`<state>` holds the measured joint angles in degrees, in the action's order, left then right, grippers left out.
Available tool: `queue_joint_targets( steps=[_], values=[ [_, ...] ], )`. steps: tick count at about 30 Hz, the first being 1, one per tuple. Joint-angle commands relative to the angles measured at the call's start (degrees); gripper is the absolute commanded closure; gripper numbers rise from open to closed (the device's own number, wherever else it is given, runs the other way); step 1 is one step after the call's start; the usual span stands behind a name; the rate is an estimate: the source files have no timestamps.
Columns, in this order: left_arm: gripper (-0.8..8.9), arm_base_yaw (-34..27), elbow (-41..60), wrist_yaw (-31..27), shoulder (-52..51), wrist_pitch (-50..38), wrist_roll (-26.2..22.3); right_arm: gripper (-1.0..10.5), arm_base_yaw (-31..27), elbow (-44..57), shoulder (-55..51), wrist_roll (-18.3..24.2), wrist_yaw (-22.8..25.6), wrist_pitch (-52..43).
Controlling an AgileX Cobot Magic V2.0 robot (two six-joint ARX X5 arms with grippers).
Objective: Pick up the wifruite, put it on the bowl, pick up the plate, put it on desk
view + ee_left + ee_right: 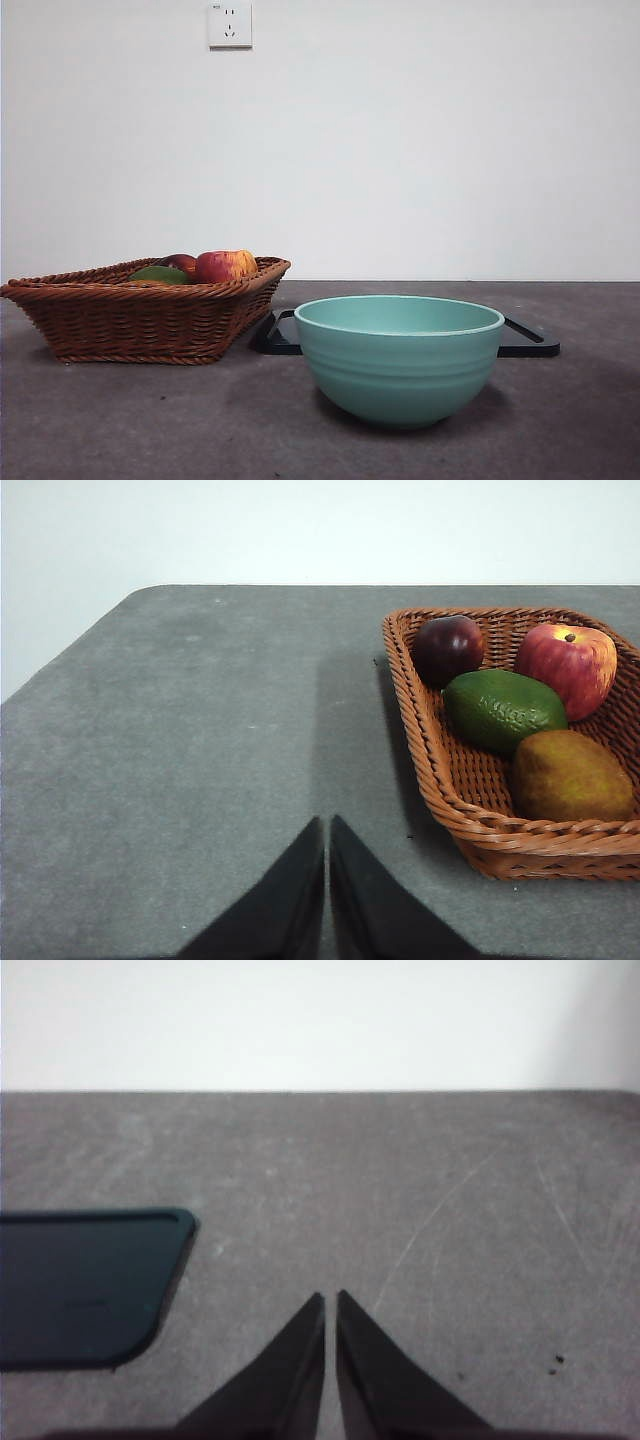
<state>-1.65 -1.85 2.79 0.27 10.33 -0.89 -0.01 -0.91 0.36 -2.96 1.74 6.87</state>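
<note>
Wifruite (573, 777), dull orange-brown and oval, is seen lying in a woven wicker basket (440, 770), at the corner of the basket nearest the left gripper (327, 825). It is touched by a green fruit (503, 710) just beyond it; a red-yellow apple (566, 665) and a dark red fruit (448, 648) are set farther from the gripper. The left gripper is held above bare desk (180, 750) beside the basket, its two black jaws clenched together with nothing between them. The bowl (399, 357), teal-green and ridged, is stood on the desk near the basket, with a flat black plate (527, 342) behind it. The right gripper (330, 1300) is likewise pressed closed and holds nothing; the plate's rounded corner lies on the desk just to one side of it.
</note>
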Motion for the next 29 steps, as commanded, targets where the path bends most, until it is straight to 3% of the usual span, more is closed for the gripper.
queue_joint_targets(
  steps=[1,29],
  values=[
    [8.05,-0.15,1.18,-0.09,-0.09,0.42,0.11,9.3,-0.04,0.28,-0.15,0.00,0.24,0.94],
    [8.05,-0.15,1.18,-0.09,-0.09,0.42,0.11,9.3,-0.02,0.26,-0.15,-0.02,-0.20,2.12]
  ],
)
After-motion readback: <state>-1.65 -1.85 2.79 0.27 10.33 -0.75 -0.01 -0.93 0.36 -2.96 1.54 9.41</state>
